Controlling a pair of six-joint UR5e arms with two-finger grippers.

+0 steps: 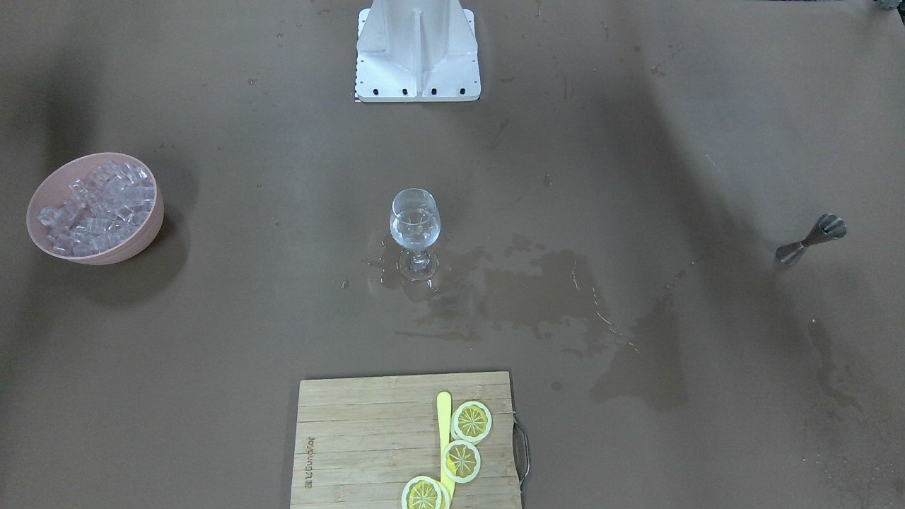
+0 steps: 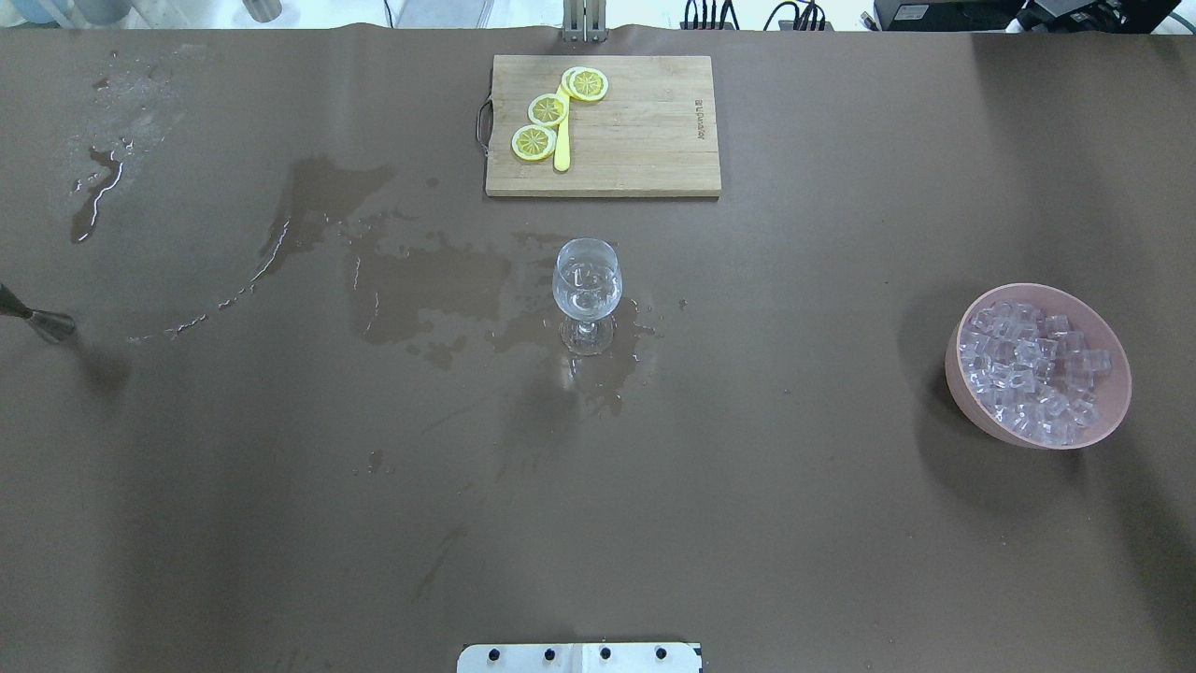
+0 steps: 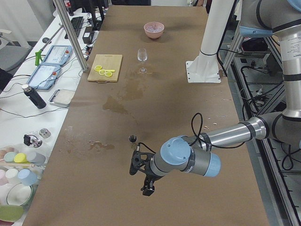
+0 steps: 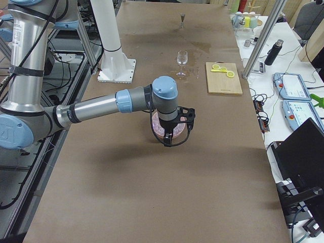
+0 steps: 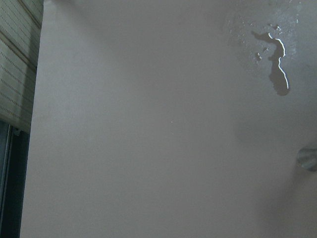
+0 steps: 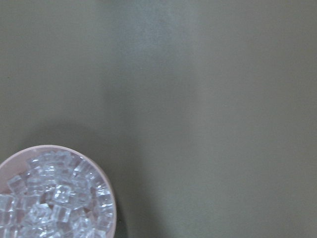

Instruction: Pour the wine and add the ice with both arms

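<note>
Now the left gripper (image 3: 146, 181) and right gripper (image 4: 169, 132) hover well away from the wine glass (image 2: 587, 280), both wide open. A pink bowl (image 2: 964, 397) right of the glass holds the ice (image 2: 1028, 369); the glass holds the wine (image 2: 586, 299)

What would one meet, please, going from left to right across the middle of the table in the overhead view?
jigger → wine glass → pink bowl holding the ice. The cutting board is left out, since it overlaps the glass in that direction.
</note>
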